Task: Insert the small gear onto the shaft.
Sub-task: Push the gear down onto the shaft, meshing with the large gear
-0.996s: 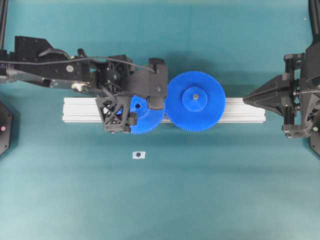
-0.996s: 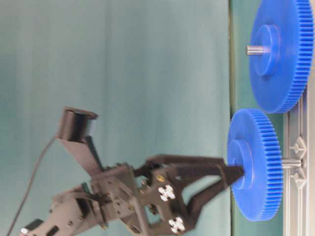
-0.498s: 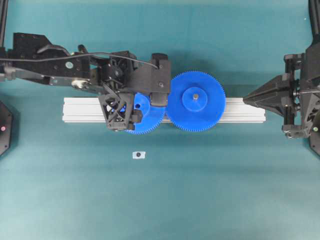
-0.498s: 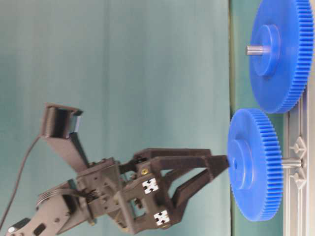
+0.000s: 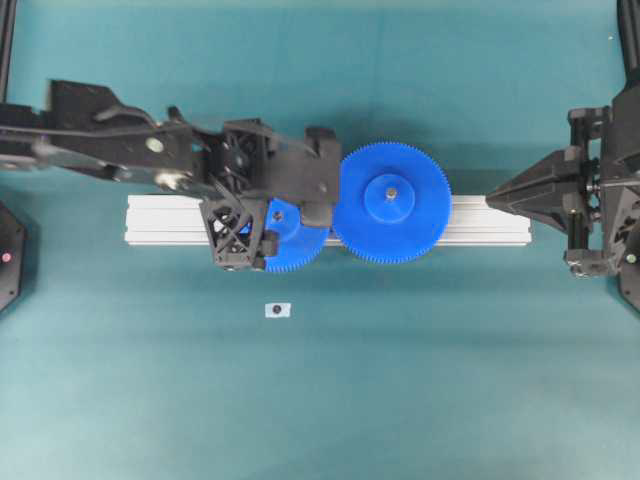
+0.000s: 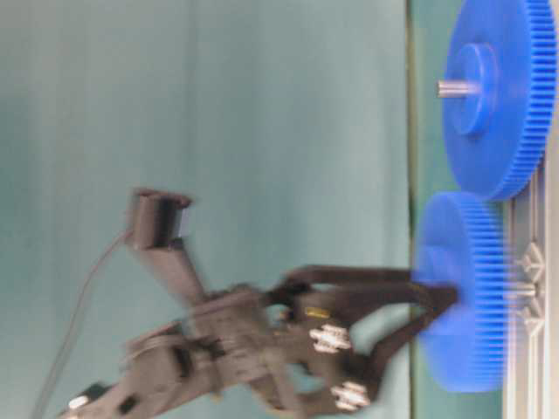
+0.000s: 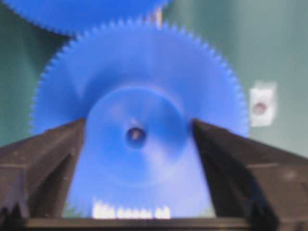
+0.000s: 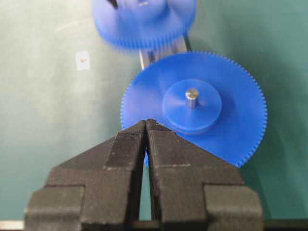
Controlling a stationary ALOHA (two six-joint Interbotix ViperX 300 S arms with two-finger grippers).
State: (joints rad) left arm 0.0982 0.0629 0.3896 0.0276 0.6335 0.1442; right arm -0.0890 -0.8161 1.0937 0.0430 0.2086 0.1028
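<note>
The small gear (image 5: 292,248) sits on the shaft over the aluminium rail (image 5: 170,220), meshed with the larger gear. In the table-level view it (image 6: 463,297) is blurred, with a short length of shaft (image 6: 519,290) showing between it and the rail. My left gripper (image 5: 275,215) is open and pressed against the gear's face, its fingers straddling the raised hub (image 7: 137,139). A grey pin tip shows in the centre hole (image 7: 135,135). My right gripper (image 5: 492,200) hovers shut at the rail's right end.
The larger blue gear (image 5: 391,203) stands on its own pin (image 8: 192,97) right of the small one. A tiny white tag with a dark dot (image 5: 277,310) lies on the green table in front of the rail.
The left gripper drew back a little, then pushed in again. The small gear has slid along the shaft toward the rail. The right arm has not moved.
</note>
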